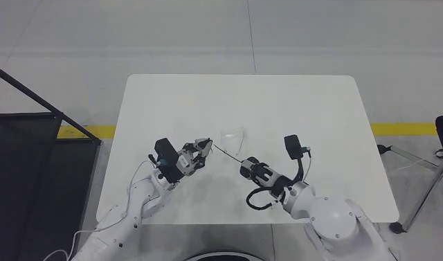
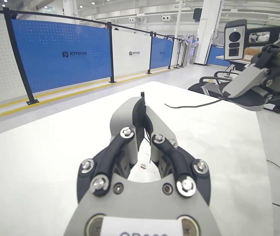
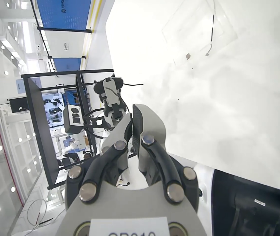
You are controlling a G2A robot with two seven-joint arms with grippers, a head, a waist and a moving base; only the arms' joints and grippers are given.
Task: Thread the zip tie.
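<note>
A thin black zip tie (image 1: 227, 154) hangs above the white table (image 1: 311, 122) between my two grippers. My right gripper (image 1: 243, 167) is shut on its strap. The free tip (image 2: 191, 106) points toward my left gripper (image 1: 205, 149). In the left wrist view my left gripper (image 2: 142, 106) is shut on a short black zip tie end (image 2: 142, 96) that sticks up past its fingertips. A small gap separates that end from the strap's tip. I cannot tell whether both pieces belong to one tie. In the right wrist view my right gripper (image 3: 132, 114) has its fingers pressed together.
A clear plastic bag (image 1: 234, 138) lies flat on the table just beyond the grippers, also in the right wrist view as the bag (image 3: 199, 23). A black panel (image 1: 34, 143) stands off the table's left side. Open tabletop stretches to the far and right edges.
</note>
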